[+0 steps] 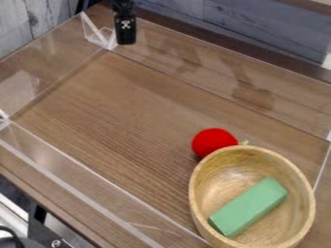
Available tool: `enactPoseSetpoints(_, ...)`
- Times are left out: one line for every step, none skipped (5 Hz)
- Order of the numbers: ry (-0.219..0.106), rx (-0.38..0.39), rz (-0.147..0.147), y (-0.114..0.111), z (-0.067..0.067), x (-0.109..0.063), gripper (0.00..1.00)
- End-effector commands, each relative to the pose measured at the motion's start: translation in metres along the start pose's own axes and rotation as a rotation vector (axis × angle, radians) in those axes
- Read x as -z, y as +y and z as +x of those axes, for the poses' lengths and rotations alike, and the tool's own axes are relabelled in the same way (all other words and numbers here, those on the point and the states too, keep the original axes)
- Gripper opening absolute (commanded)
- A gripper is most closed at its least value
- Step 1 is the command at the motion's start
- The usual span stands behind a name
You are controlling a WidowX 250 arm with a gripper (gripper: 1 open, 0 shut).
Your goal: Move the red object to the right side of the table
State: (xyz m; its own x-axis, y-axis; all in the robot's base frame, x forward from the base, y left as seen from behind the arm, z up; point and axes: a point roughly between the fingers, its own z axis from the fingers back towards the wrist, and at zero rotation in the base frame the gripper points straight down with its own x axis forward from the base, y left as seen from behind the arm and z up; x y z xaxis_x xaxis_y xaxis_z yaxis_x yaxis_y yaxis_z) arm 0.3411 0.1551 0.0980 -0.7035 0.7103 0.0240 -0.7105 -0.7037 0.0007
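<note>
Small black gripper [124, 32], boxy body, pale marking on its face

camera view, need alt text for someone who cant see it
A red object sits on a wooden table, touching the rim of a bowl that holds a green block. The open gripper hangs far off, near the back wall.

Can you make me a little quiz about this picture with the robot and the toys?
1. True or false: the green block lies inside the wooden bowl.
2. What touches the bowl's outer rim? A) the gripper B) the red object C) nothing
3. Fill in: the gripper is at the far ___ of the table, well away from the toys.

Key: 1 true. 2 B. 3 edge.
</note>
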Motion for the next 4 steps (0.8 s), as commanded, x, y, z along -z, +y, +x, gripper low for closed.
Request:
enactPoseSetpoints(0.021, -0.041, -0.064, -0.014, 0.004, -0.014, 1.00)
enactPoseSetpoints(0.020, -0.056, -0.066, -0.020, 0.007, -0.007, 1.00)
enactPoseSetpoints(0.020, -0.054, -0.073, -0.025, 0.004, -0.002, 1.00)
enactPoseSetpoints(0.020, -0.060, -0.077, -0.027, 0.000, -0.001, 1.00)
